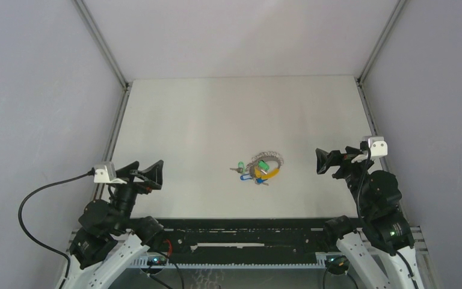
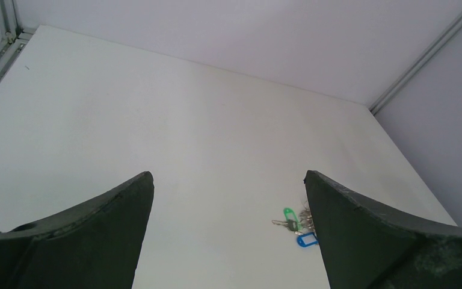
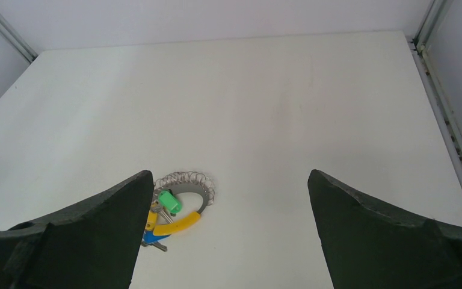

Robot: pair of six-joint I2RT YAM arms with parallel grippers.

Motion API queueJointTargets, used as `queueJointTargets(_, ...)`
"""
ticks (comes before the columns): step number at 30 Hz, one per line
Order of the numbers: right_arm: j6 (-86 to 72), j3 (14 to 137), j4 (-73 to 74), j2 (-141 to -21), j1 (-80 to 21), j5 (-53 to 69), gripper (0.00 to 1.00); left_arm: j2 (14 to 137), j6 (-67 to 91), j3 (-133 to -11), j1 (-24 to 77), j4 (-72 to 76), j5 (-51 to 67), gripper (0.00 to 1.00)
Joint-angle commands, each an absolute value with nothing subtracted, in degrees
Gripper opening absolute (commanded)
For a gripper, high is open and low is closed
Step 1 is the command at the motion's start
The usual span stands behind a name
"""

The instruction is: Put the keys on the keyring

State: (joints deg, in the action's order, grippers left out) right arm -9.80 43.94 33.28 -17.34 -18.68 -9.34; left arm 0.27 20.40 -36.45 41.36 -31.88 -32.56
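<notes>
green- and blue-headed metal keys at 8 o'clock of silvery yellow-banded chain keyring; left gripper, right gripper wide, empty.

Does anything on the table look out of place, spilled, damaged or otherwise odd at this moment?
Nothing stands out. The keyring and the keys lie in one small cluster near the middle of the table. The left gripper and right gripper are open, empty and well apart from the cluster.
</notes>
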Motion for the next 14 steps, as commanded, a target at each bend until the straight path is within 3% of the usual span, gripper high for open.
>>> queueJointTargets(1, -9.4, 44.5, 32.2, -16.5, -18.8, -10.2, 1.0, -10.0, 20.7, -34.9, 41.2, -27.5, -31.3, 1.0)
queueJointTargets(14, -9.0, 44.5, 32.1, -17.0, -18.8, -9.5, 1.0, -12.1, 18.3, -34.7, 41.1, -27.0, -29.0, 1.0)
